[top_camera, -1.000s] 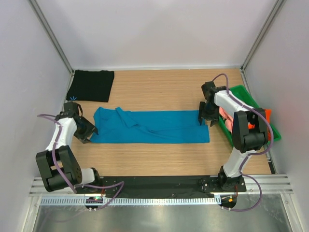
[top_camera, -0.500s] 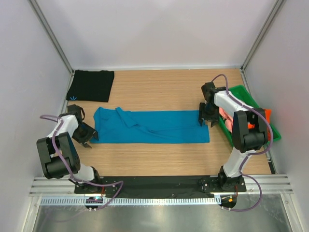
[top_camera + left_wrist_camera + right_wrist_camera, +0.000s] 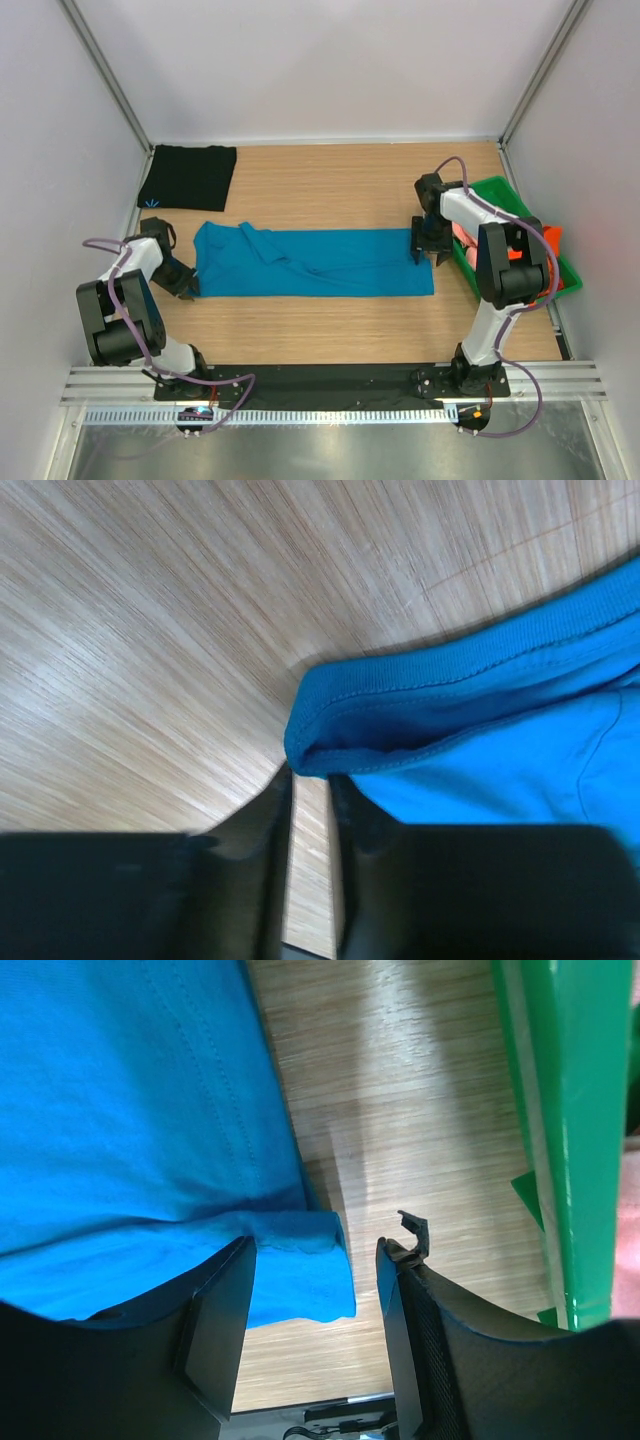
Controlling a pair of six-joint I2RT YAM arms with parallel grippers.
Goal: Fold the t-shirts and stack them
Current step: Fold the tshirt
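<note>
The teal shirt [image 3: 320,262] lies as a long strip on the counter [image 3: 350,190], probably ready for folding end to end: the right hand [image 3: 318,1248] stands wide around one corner, the left hand [image 3: 310,777] is narrow with the other hem at its tips, grip unclear.

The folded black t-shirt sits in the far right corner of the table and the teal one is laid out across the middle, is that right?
Not quite: the black t-shirt sits in the far left corner, as the top external view shows. The teal t-shirt does lie across the middle.
</note>
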